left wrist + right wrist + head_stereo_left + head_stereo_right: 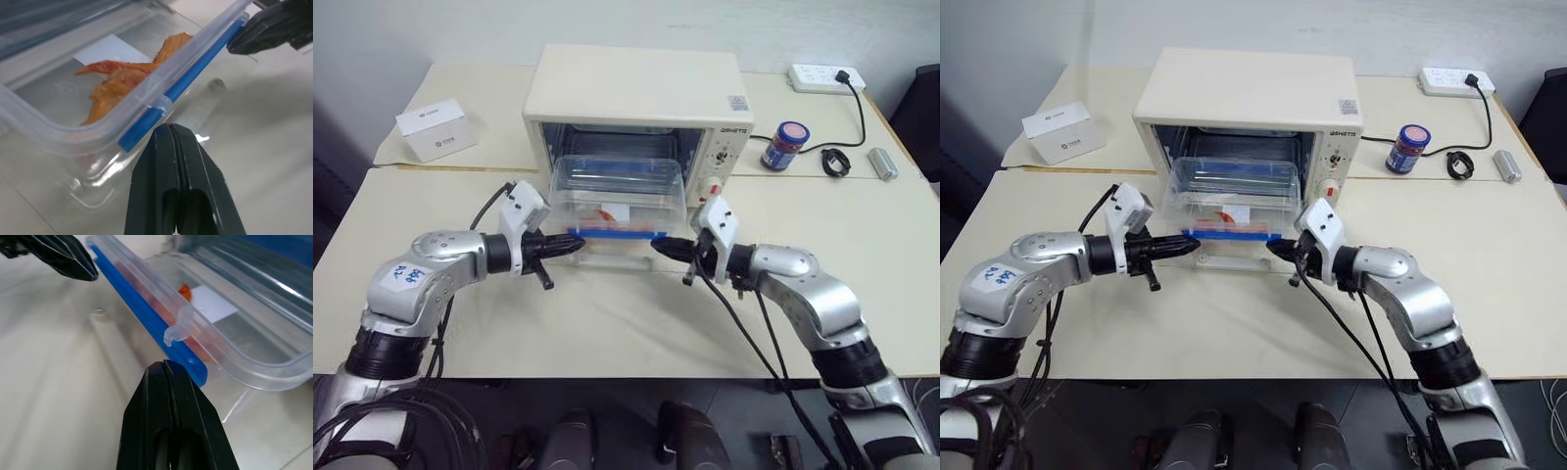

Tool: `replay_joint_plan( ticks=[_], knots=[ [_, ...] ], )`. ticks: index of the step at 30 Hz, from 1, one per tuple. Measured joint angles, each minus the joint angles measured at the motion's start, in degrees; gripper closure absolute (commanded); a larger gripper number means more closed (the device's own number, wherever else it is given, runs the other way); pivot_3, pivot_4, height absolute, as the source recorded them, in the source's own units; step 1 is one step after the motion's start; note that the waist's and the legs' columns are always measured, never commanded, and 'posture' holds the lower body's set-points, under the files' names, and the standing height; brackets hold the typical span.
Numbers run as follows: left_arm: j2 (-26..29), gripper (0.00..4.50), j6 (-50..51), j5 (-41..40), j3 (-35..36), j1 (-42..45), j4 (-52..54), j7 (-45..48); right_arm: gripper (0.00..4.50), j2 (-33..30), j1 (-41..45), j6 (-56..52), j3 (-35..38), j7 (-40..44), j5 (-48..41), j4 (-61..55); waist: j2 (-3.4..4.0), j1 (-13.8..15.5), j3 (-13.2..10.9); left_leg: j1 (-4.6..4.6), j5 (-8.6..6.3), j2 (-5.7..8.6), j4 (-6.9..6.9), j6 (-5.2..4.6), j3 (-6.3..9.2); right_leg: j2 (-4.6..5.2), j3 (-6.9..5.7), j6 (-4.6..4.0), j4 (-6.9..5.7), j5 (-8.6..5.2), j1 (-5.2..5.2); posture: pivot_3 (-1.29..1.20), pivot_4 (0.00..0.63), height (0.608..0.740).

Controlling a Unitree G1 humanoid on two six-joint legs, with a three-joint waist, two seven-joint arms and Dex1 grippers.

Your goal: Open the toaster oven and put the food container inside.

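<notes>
Food container (619, 196) rests half inside the toaster oven (636, 93); left pincer (576, 246) and right pincer (660, 247), both pressed together, touch its blue-clipped near edge, likely to push it in.

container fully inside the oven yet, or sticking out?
Sticking out. The food container has its back in the toaster oven, but its blue-clipped front edge overhangs the dropped door, between the shut left gripper and right gripper.

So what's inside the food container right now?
Through the clear food container, orange food pieces lie on the bottom beside a white label. The top is open, with a blue clip along the near edge. The far half is blurred by reflections.
</notes>
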State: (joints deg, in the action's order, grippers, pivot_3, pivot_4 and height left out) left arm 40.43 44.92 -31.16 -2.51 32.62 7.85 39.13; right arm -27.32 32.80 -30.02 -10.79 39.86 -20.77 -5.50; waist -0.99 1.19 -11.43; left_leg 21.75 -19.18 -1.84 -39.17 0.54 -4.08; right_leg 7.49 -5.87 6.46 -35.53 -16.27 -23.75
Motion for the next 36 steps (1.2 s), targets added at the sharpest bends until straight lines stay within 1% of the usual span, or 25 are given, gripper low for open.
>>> replay_joint_plan(
  ticks=[3, 7, 10, 13, 14, 15, 17, 18, 20, 21, 22, 25, 27, 29, 33, 36],
  knots=[
    [-4.17, 4.5, -1.98, 3.37, -0.02, 4.31, -5.46, -3.08, 4.48, 4.24, 3.5, 2.8, 0.04, -2.93, 2.83, 5.84, 0.0, -0.06, 0.0, 0.01, 0.06, -0.01, -0.03, 0.01, 0.01, 0.0, -0.01, 0.01, -0.05, 0.01, -0.01, 0.0, 0.15, 0.74],
    [-9.25, 4.5, -6.96, 7.97, 0.45, 12.11, -15.19, -7.81, 4.48, 11.42, 12.23, 7.83, 1.61, -9.77, 6.81, 18.56, 0.0, -0.67, 0.0, 0.02, 0.11, -0.01, -0.03, 0.06, 0.04, 0.0, -0.03, 0.02, -0.1, 0.01, -0.03, 0.0, 0.15, 0.74],
    [-10.47, 4.5, -9.11, 9.24, 2.36, 14.76, -17.97, -9.22, 4.48, 12.84, 15.46, 10.91, 2.6, -11.45, 7.97, 23.05, 0.0, -1.35, 0.0, 0.04, 0.1, 0.01, 0.07, 0.06, 0.12, 0.02, -0.1, 0.02, -0.08, 0.01, -0.03, 0.0, 0.15, 0.74],
    [-10.31, 4.5, -8.08, 8.32, 3.74, 14.79, -17.29, -7.49, 4.48, 12.86, 15.11, 11.16, 3.3, -10.47, 7.74, 22.95, 0.0, -1.63, 0.0, 0.09, 0.08, 0.03, 0.07, 0.04, 0.14, 0.05, -0.13, 0.02, -0.06, 0.01, -0.03, 0.0, 0.15, 0.74],
    [-9.55, 4.5, -6.73, 7.11, 4.07, 13.91, -15.21, -5.95, 4.48, 12.22, 13.86, 9.94, 4.08, -9.2, 6.64, 20.78, 0.0, -1.59, 0.0, 0.17, 0.08, 0.02, 0.05, 0.04, 0.19, 0.06, -0.15, 0.02, -0.05, 0.01, -0.08, 0.0, 0.15, 0.74],
    [-8.09, 4.5, -5.26, 5.61, 4.38, 12.42, -12.27, -4.25, 4.48, 10.81, 11.65, 8.26, 4.5, -7.29, 5.09, 17.0, 0.0, -1.59, 0.0, 0.25, 0.08, 0.02, 0.04, 0.04, 0.26, 0.06, -0.18, 0.02, -0.05, 0.01, -0.12, 0.0, 0.15, 0.74],
    [-3.3, 4.5, -1.81, 2.12, 6.41, 8.33, -5.97, -0.5, 4.48, 5.36, 4.91, 3.16, 5.03, -2.11, 0.17, 6.65, 0.02, -1.57, -0.01, 0.37, 0.08, 0.0, 0.06, 0.05, 0.36, 0.05, -0.21, 0.02, -0.04, 0.01, -0.22, 0.0, 0.15, 0.74],
    [0.33, 4.32, 0.39, 0.09, 8.75, 5.56, -2.7, 1.7, 4.5, 1.3, -0.28, -0.48, 6.06, 1.16, -3.31, -0.03, 0.02, -1.49, -0.01, 0.44, 0.07, 0.0, 0.08, 0.06, 0.4, 0.05, -0.24, 0.02, -0.03, 0.01, -0.27, 0.0, 0.15, 0.74],
    [3.58, 3.94, 2.77, -2.42, 12.2, 3.76, -0.11, 3.95, 4.5, -2.58, -4.8, -4.93, 7.87, 3.66, -7.08, -5.9, 0.03, -1.3, -0.02, 0.5, 0.07, 0.01, -0.02, 0.05, 0.36, 0.05, -0.25, 0.02, 0.0, 0.01, -0.27, 0.0, 0.15, 0.74],
    [6.39, 3.69, 4.58, -5.79, 14.35, 2.1, 3.08, 6.85, 4.5, -5.65, -9.17, -8.07, 9.55, 5.4, -10.84, -12.1, 0.03, -1.23, -0.02, 0.52, 0.07, 0.0, -0.04, 0.04, 0.36, 0.06, -0.24, 0.02, 0.0, 0.01, -0.27, 0.0, 0.15, 0.74],
    [9.44, 3.35, 6.23, -8.62, 16.82, 0.88, 5.62, 9.34, 4.5, -8.64, -13.1, -10.61, 11.14, 6.76, -13.74, -17.16, 0.02, -1.22, -0.02, 0.4, 0.07, -0.02, -0.03, 0.04, 0.37, 0.05, -0.24, 0.02, -0.01, 0.01, -0.18, 0.0, 0.15, 0.74],
    [14.35, 2.49, 9.08, -13.57, 21.6, 0.23, 9.08, 13.11, 4.5, -11.72, -19.17, -14.77, 14.18, 7.04, -17.65, -23.35, 0.02, -1.23, -0.02, 0.11, 0.13, -0.02, -0.05, 0.02, 0.35, 0.05, -0.22, 0.04, 0.06, 0.02, 0.12, 0.0, 0.15, 0.74],
    [16.92, 1.88, 10.04, -15.79, 23.12, -0.56, 10.39, 15.13, 4.5, -11.89, -22.49, -16.31, 15.11, 5.75, -18.73, -25.01, 0.02, -1.21, -0.02, -0.21, 0.14, -0.02, 0.05, 0.03, 0.29, 0.04, -0.12, 0.02, 0.01, 0.01, 0.31, 0.0, 0.15, 0.74],
    [18.63, 1.31, 10.31, -16.77, 23.84, -0.84, 10.73, 16.13, 4.5, -11.22, -24.4, -16.38, 14.84, 3.33, -17.63, -25.16, 0.02, -1.21, -0.02, -0.29, 0.15, -0.02, 0.08, 0.04, 0.26, 0.03, -0.06, -0.01, -0.03, -0.01, 0.32, 0.0, 0.15, 0.74],
    [19.93, 0.07, 10.33, -17.73, 23.99, -0.47, 10.47, 16.68, 4.5, -6.58, -24.59, -14.46, 11.54, -1.9, -12.83, -22.22, 0.03, -1.27, -0.02, -0.26, 0.15, -0.01, 0.1, 0.06, 0.18, 0.02, 0.01, -0.01, -0.12, -0.01, 0.19, 0.0, 0.15, 0.74],
    [20.74, 0.03, 10.33, -18.11, 24.0, 0.05, 10.09, 16.73, 4.5, -2.78, -23.37, -11.89, 9.36, -5.2, -8.93, -17.06, 0.02, -1.27, -0.02, -0.23, 0.14, -0.01, 0.12, 0.06, 0.14, 0.01, 0.01, -0.04, -0.12, -0.02, 0.16, 0.0, 0.15, 0.74]
  ],
)
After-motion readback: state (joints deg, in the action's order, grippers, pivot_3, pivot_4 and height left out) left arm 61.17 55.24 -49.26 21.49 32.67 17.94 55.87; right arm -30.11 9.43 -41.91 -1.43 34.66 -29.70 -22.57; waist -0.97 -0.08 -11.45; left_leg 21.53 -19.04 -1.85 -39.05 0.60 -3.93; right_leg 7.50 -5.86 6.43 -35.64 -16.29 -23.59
